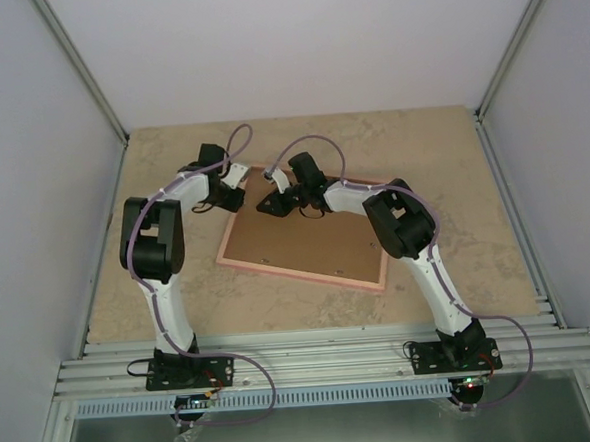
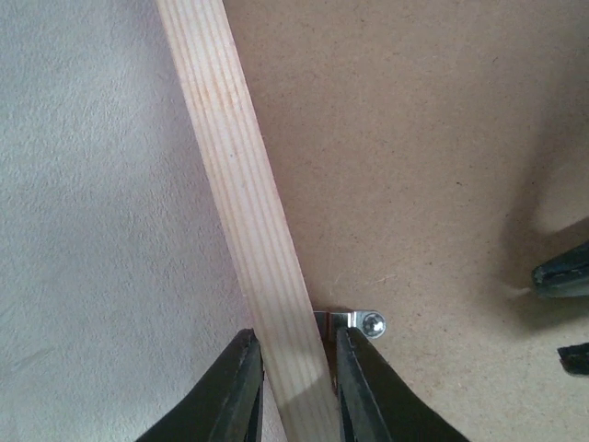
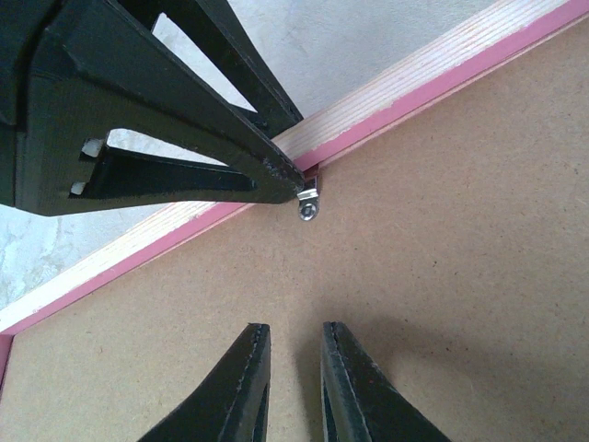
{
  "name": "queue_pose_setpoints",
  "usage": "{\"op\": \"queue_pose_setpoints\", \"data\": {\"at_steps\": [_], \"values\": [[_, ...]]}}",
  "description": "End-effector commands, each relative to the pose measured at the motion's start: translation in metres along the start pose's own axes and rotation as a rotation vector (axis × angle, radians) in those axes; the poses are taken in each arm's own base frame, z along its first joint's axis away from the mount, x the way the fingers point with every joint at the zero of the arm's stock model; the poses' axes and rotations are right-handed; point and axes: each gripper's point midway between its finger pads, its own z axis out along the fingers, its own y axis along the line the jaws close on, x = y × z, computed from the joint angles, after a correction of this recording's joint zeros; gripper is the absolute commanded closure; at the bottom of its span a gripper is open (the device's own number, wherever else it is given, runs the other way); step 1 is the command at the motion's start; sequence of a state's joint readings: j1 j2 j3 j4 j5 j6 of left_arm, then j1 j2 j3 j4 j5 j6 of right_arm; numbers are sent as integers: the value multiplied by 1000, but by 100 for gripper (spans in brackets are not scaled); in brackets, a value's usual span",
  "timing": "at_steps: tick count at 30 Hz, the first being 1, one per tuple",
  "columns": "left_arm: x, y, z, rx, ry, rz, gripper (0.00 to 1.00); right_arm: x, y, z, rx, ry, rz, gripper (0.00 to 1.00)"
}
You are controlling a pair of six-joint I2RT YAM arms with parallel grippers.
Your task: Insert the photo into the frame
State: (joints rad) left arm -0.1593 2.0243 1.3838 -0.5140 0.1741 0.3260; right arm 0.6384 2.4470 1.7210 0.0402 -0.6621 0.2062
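The frame (image 1: 299, 278) lies face down on the table, a pink border with a pale wood back. A brown backing board (image 1: 306, 242) fills it. The photo is hidden. My left gripper (image 1: 235, 197) is at the frame's far left edge. In the left wrist view it (image 2: 296, 368) straddles the wood rail (image 2: 235, 184), closed against it and a small metal clip (image 2: 363, 320). My right gripper (image 1: 274, 204) hovers over the board near that edge. In the right wrist view it (image 3: 294, 368) is slightly open and empty, just short of the clip (image 3: 308, 204).
The beige stone-patterned table (image 1: 421, 143) is enclosed by white walls on the left, right and back. A metal rail with the arm bases runs along the near edge. Both grippers are close together at the frame's left edge.
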Motion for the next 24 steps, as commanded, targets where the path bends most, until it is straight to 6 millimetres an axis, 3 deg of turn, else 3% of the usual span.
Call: {"op": "queue_pose_setpoints", "data": {"at_steps": [1,4,7,11,16,18,20,24], "values": [[10,-11,4,38,35,69,85,69,-30,6,99,167,120,81],[8,-21,-3,81,5,50,75,70,-27,6,90,169,118,81],[2,-17,-15,69,-36,-10,65,61,-18,1,64,157,92,78],[-14,-11,-54,81,-161,-15,44,20,7,-17,12,108,-11,71],[-7,-38,-95,149,-216,186,25,-28,56,-58,-54,53,-167,64],[5,-50,-106,170,-218,266,23,-28,69,-74,-59,66,-204,64],[23,-66,-114,195,-227,369,23,-15,79,-87,-65,94,-201,66],[64,-108,-123,233,-250,650,22,39,91,-97,-102,190,-122,68]]}}
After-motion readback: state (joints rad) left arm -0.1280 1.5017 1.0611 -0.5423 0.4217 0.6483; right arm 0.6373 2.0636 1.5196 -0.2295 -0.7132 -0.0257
